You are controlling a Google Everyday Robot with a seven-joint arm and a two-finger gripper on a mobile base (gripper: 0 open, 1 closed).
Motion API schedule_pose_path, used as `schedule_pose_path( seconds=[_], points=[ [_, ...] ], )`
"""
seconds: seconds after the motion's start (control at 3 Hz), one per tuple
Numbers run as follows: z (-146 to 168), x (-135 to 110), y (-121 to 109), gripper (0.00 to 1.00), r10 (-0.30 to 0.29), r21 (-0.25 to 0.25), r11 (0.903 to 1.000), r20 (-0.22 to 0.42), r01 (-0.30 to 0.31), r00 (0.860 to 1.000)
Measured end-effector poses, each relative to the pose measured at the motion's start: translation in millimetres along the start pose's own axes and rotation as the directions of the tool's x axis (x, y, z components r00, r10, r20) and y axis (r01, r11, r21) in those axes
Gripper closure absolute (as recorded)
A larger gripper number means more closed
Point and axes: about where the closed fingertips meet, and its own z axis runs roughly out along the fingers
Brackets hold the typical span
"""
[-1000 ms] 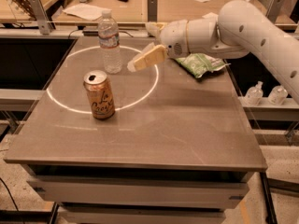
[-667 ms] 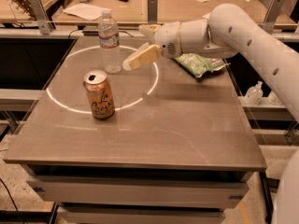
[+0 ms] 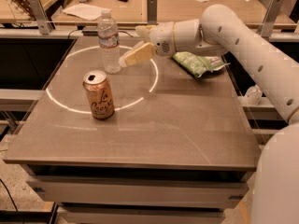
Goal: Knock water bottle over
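The water bottle (image 3: 109,41) is clear plastic with a white cap and a white-and-red label band. It stands upright at the back left of the grey table (image 3: 187,125), inside the white ring marked on the top. My gripper (image 3: 133,56) reaches in from the right on the white arm (image 3: 233,36). Its tan fingertip is right beside the bottle's lower right side, at or very near touching.
An orange-tan drink can (image 3: 98,94) stands upright in front of the bottle, on the ring's front edge. A green snack bag (image 3: 198,62) lies at the back right under the arm. A wooden bench with papers (image 3: 86,10) runs behind the table.
The gripper has moved left toward the bottle, closing the gap to its side. The bottle and can stand where they were.
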Motion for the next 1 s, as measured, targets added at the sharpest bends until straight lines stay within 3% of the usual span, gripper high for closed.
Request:
schedule_pose_path(
  seconds=[0.33, 0.67, 1.0],
  points=[
    [12, 2, -10, 0.0, -0.018, 0.0, 0.9998, -0.008, 0.018, 1.0],
    [25, 10, -20, 0.0, 0.022, 0.039, 0.999, -0.007, -0.022, 1.0],
    [43, 7, -25, 0.0, 0.024, 0.078, 0.9967, -0.005, -0.023, 1.0]
  ],
)
